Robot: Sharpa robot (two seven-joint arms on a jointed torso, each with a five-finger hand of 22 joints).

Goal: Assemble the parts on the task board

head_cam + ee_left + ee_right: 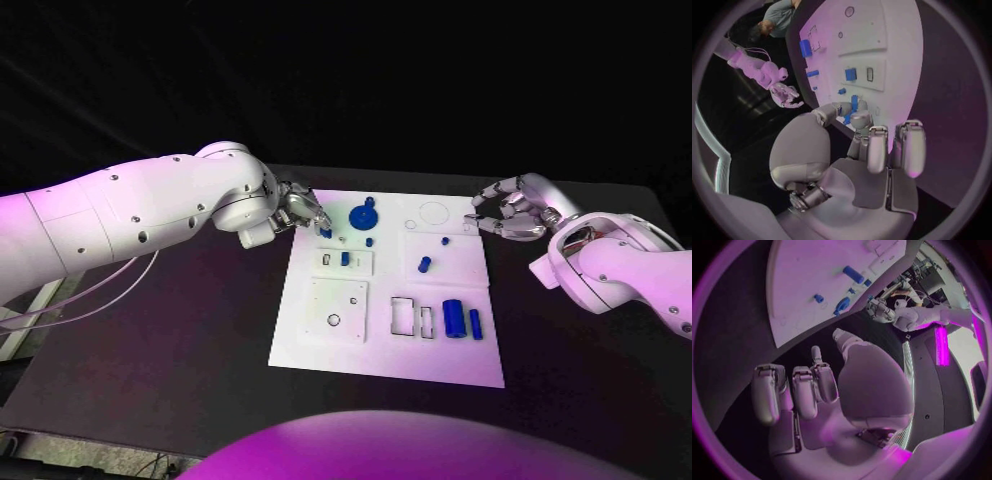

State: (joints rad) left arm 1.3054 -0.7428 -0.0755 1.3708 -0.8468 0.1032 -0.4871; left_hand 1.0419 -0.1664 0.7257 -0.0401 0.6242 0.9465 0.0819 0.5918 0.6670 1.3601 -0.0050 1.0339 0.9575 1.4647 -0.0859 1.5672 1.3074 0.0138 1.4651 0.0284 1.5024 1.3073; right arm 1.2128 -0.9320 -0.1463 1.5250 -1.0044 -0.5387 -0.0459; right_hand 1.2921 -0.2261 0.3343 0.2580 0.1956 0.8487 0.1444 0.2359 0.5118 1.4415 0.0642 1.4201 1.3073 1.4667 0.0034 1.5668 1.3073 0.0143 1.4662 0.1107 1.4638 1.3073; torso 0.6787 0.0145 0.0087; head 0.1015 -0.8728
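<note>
Left hand (299, 212) pinching a small blue part (854, 103) over the task board (326, 345); right hand (515, 211) loosely curled, empty.

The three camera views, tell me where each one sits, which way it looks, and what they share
Head view: on the robot's head, looking down at the task board; both arms show, left hand at the board's far left corner, right hand off its far right corner.
Left wrist view: behind the left hand, facing along the board.
Right wrist view: behind the right hand, facing the board.
Shared: all show the board and its blue parts.
</note>
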